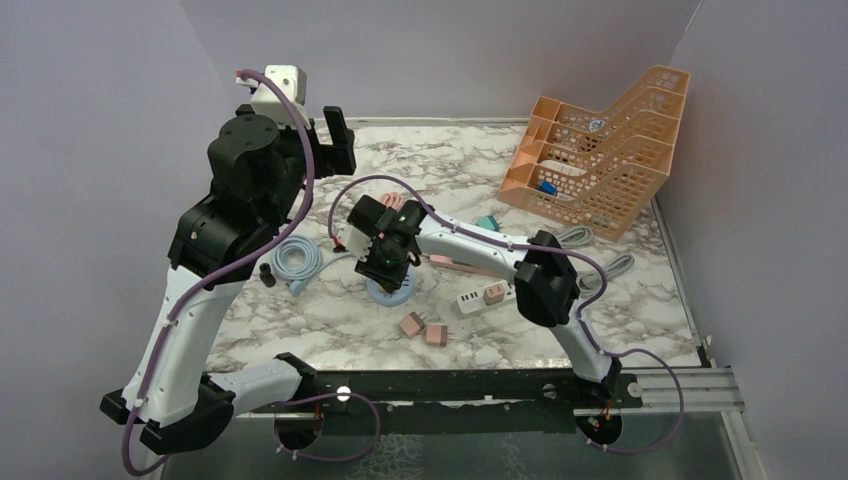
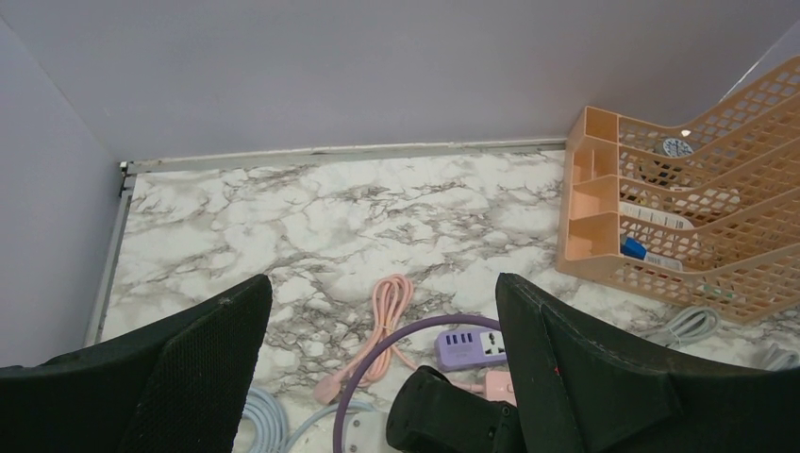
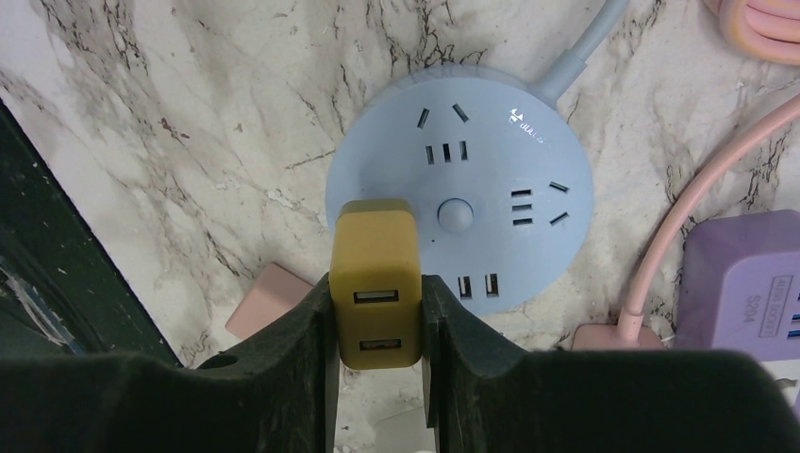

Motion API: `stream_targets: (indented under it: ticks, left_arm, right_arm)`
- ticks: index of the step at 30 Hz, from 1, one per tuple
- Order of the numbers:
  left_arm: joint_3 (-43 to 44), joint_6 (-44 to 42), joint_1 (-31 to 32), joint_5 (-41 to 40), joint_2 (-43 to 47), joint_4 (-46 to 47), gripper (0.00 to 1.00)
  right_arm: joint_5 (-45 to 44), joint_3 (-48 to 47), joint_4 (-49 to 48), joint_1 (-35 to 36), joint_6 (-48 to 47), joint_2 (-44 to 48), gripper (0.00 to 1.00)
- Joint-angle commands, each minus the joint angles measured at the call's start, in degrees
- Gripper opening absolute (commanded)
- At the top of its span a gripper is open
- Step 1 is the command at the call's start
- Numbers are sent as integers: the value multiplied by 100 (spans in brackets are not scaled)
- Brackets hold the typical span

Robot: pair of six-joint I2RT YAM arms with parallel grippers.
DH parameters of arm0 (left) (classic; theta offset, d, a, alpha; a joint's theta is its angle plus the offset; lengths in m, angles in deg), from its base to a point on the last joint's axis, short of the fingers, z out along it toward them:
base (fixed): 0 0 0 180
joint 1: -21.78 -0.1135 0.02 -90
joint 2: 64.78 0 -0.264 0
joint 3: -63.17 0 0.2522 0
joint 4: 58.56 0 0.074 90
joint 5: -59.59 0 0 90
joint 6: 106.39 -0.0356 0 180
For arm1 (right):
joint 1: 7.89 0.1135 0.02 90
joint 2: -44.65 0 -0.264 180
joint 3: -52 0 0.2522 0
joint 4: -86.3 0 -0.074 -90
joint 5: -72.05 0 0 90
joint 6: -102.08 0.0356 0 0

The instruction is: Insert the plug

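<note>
Mustard-yellow plastic is marking out the plug point(image 3: 375, 241), which is being held at centre-bottom of the right wrist view, squeezed flat-sided between the closed fingers of the right pincer point(image 3: 377, 283). The grip is lying across the plug's two long sides, which is leaving the top face with its two USB ports showing towards the camera; in my judgement this is keeping the body square and the pins pointing down at the outlets. The pins themselves are hidden, so whether they are entering any slots cannot be told.

The plug is overlapping the left edge of the round blue socket hub point(image 3: 459, 212), which is lying flat on the marble counter point(image 3: 189, 142). In the top view the right arm is reaching over this hub point(image 1: 392, 290) near the middle of the frame.

The left pincer point(image 2: 382, 293) is hanging spread wide and gripping nothing, raised well above the counter, presumably keeping out of the working area.

The plug is looking boxy, round-cornered, matte and rigid.
</note>
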State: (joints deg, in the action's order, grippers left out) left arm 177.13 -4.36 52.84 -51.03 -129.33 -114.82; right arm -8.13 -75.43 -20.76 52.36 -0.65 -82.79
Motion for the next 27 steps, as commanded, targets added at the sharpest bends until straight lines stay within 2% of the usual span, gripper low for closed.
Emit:
stream_targets:
  ticks: [1, 6, 12, 18, 27]
  left_arm:
    - [-57, -67, -40, -53, 140, 140, 91]
    - [-103, -61, -35, -56, 160, 172, 91]
    - [-124, -64, -33, -56, 162, 181, 91]
    - [-117, -61, -35, -56, 167, 189, 91]
    - [-110, -62, -36, -65, 172, 205, 91]
  right_arm:
    - [-223, 388, -367, 57, 40, -158, 1]
    - [-1090, 712, -820, 79, 91, 68, 1]
    - [-1234, 1101, -1409, 104, -93, 391, 1]
    - [-1075, 972, -821, 168, -361, 90, 1]
    - [-1123, 1192, -715, 191, -204, -275, 1]
